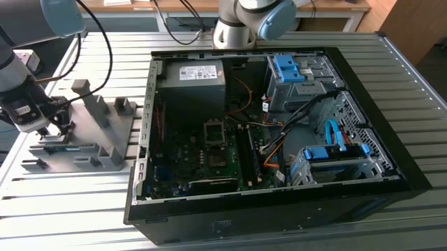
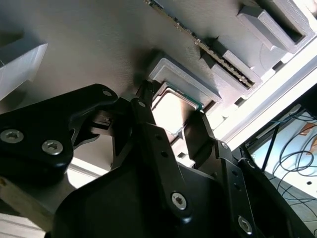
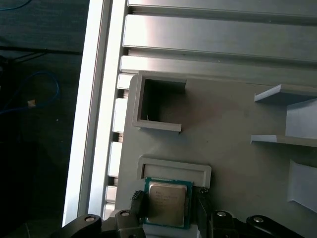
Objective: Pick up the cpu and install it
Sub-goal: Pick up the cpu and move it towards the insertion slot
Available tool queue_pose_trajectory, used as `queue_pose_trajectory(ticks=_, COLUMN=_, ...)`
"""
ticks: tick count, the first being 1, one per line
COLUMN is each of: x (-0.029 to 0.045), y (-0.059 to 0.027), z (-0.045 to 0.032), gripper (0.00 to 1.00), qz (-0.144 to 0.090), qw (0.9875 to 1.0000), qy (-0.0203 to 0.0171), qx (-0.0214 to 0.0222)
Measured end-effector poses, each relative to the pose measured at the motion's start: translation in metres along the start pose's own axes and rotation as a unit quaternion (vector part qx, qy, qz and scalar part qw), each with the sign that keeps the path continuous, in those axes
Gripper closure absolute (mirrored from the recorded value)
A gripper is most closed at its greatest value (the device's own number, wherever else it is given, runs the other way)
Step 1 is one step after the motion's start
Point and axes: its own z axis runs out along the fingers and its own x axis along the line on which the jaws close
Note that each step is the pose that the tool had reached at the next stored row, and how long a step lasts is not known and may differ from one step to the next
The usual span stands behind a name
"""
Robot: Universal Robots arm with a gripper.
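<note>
The cpu (image 3: 167, 202), a small square chip with a dull silver face and green rim, lies flat in a shallow pocket of a grey holder block (image 3: 223, 144). My gripper (image 3: 169, 204) hangs right over it, one black finger at each of two opposite edges of the chip, with narrow gaps showing. The second wrist view shows the same: the cpu (image 2: 173, 110) sits in its pocket between the fingers of the gripper (image 2: 171, 112). In the exterior view the gripper (image 1: 52, 130) is down at the holder block (image 1: 104, 123), at that view's left, outside the computer case (image 1: 363, 68).
The open case holds a motherboard with a square socket (image 1: 214, 132), drive cages (image 1: 300, 78) and loose cables. A green memory stick (image 2: 198, 43) stands in the holder block beside the pocket. Upright posts (image 1: 82, 91) rise from the block. Another arm's base (image 1: 237, 26) stands behind the case.
</note>
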Motion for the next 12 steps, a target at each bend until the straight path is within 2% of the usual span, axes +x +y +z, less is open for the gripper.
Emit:
queue_pose_trajectory(ticks=2, x=-0.0001, y=-0.0001, z=0.0001, gripper=0.47, qz=0.001, qw=0.9999, qy=0.0009, qx=0.0112)
queue_pose_trajectory(ticks=12, x=-0.0008, y=-0.0002, z=0.0009, gripper=0.47, qz=0.001, qw=0.9999, qy=0.0009, qx=0.0119)
